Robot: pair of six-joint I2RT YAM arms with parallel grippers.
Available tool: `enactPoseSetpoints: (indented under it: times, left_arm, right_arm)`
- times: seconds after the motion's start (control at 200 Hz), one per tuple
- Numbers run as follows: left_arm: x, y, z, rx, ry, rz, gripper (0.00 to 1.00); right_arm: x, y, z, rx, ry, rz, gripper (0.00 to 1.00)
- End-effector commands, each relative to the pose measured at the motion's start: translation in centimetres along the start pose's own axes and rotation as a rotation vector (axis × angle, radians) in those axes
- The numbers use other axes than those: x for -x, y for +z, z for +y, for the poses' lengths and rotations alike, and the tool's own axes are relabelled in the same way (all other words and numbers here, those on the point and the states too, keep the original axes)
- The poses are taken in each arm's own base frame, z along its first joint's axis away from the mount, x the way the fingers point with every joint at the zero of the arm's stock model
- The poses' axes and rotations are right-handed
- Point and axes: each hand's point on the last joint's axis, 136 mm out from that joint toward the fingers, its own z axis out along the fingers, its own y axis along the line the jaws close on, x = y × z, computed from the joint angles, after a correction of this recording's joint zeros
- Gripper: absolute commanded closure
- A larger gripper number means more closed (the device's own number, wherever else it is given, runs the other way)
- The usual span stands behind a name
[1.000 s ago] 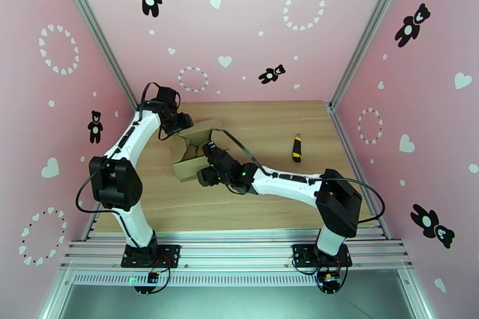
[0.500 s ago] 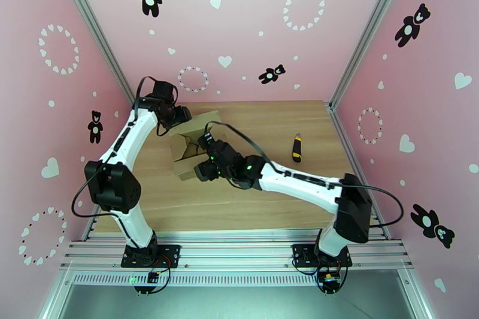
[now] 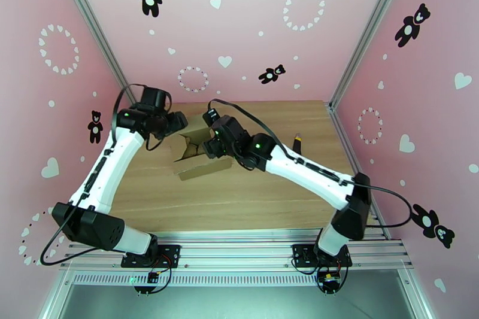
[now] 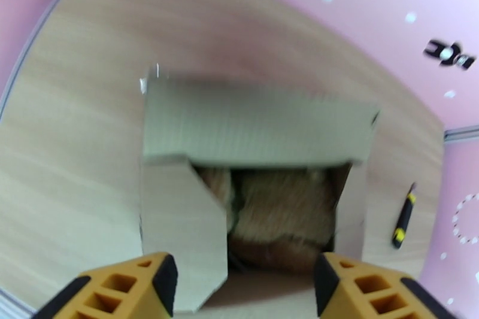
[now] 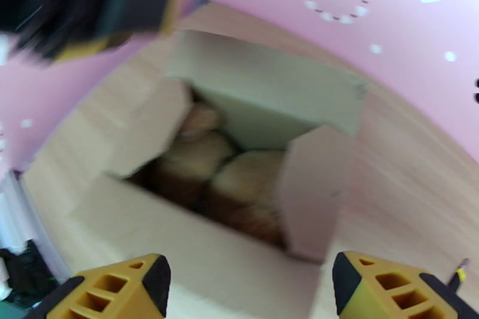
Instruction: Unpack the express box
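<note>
The express box (image 3: 201, 166) stands open at the back left of the table, flaps spread outward. Inside it lies a brown plush toy (image 4: 278, 218), also seen from the other side as a rounded brown plush toy (image 5: 236, 185). My left gripper (image 3: 179, 122) hovers at the box's far left corner; in its wrist view the left gripper (image 4: 245, 284) is open above the express box (image 4: 257, 125), holding nothing. My right gripper (image 3: 207, 148) hangs over the box's right side. The right gripper (image 5: 251, 287) is open and empty over the express box (image 5: 269, 90).
A yellow-and-black utility knife (image 3: 297, 143) lies on the wooden table (image 3: 269, 194) to the right of the box, partly behind the right arm. Pink walls close in at the back and on both sides. The left gripper's dark head (image 5: 90, 6) looms near the box's far corner.
Both grippers have lifted up and away from the box flaps and their jaws have spread wider. The right gripper moved toward the back, and the left arm swung out to the left.
</note>
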Motion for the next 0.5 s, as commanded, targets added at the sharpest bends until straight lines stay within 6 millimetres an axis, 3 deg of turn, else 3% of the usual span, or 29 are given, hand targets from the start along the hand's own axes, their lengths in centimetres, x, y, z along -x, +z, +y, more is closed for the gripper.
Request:
enactPoseSetpoints:
  times: [0.0, 0.115, 0.496]
  left_arm:
    - [-1.9, 0.6, 0.8, 0.062, -0.022, 0.021, 0.32]
    - [-2.8, 1.9, 1.1, 0.1, -0.018, 0.043, 0.31]
    - [-3.0, 4.2, 2.4, 0.213, 0.019, 0.069, 0.32]
  right_arm:
    - [-1.9, 2.5, -1.4, -0.05, -0.065, 0.091, 0.22]
    - [-2.5, 4.1, -1.9, -0.066, -0.084, 0.109, 0.22]
    - [-3.6, 7.8, -2.2, -0.118, -0.142, 0.153, 0.21]
